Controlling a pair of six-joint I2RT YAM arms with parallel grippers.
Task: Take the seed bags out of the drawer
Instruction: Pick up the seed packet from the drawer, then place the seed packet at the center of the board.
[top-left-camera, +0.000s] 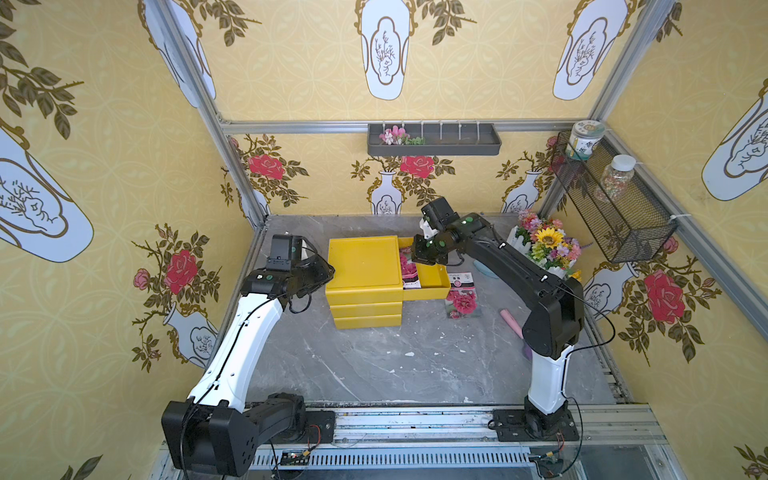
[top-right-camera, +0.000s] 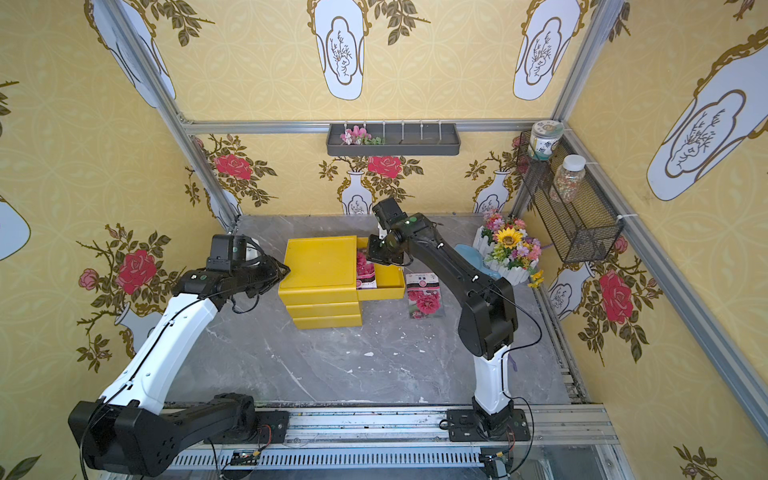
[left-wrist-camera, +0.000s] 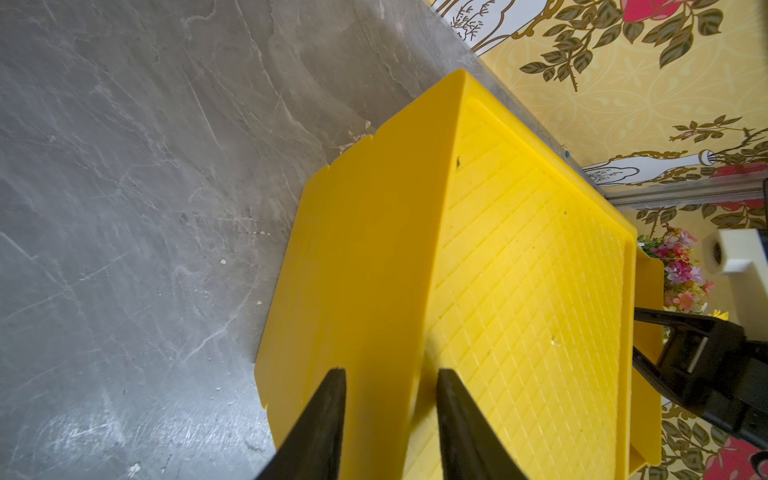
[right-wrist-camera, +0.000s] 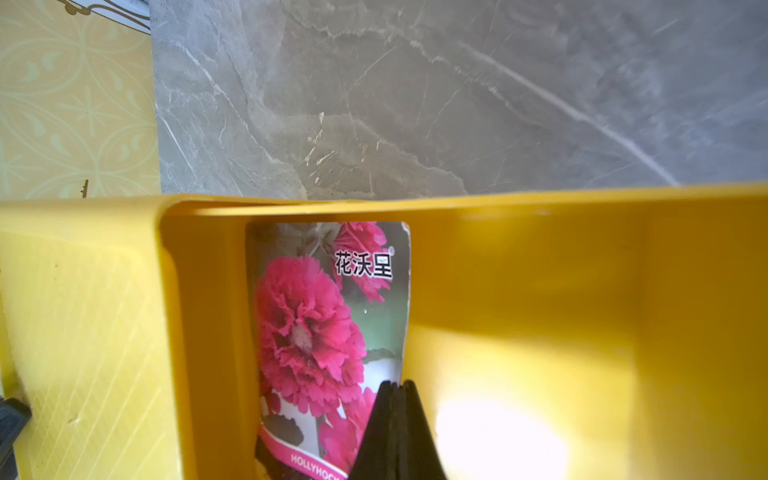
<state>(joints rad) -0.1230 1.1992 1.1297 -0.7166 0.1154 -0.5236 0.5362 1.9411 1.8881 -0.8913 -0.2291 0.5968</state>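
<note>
A yellow drawer cabinet (top-left-camera: 363, 262) (top-right-camera: 318, 262) (left-wrist-camera: 519, 270) stands mid-table with its top drawer (top-left-camera: 432, 286) (top-right-camera: 386, 293) (right-wrist-camera: 540, 257) pulled out to the right. One seed bag (top-left-camera: 409, 270) (top-right-camera: 365, 270) (right-wrist-camera: 328, 316), printed with pink-red flowers, lies inside the drawer against the cabinet side. My right gripper (top-left-camera: 419, 259) (top-right-camera: 376, 257) (right-wrist-camera: 398, 382) reaches down into the drawer, its fingertips shut at that bag's edge. Another seed bag (top-left-camera: 462, 297) (top-right-camera: 424, 297) lies flat on the table beside the drawer. My left gripper (top-left-camera: 330, 272) (top-right-camera: 286, 270) (left-wrist-camera: 390, 370) stands open at the cabinet's top left edge.
A white planter of artificial flowers (top-left-camera: 548, 245) and a pale blue dish (top-left-camera: 484, 270) stand at the back right. A pink-handled rake (top-left-camera: 512, 322) lies partly behind the right arm. On the walls hang a wire basket (top-left-camera: 611, 199) with jars and a grey shelf (top-left-camera: 434, 139).
</note>
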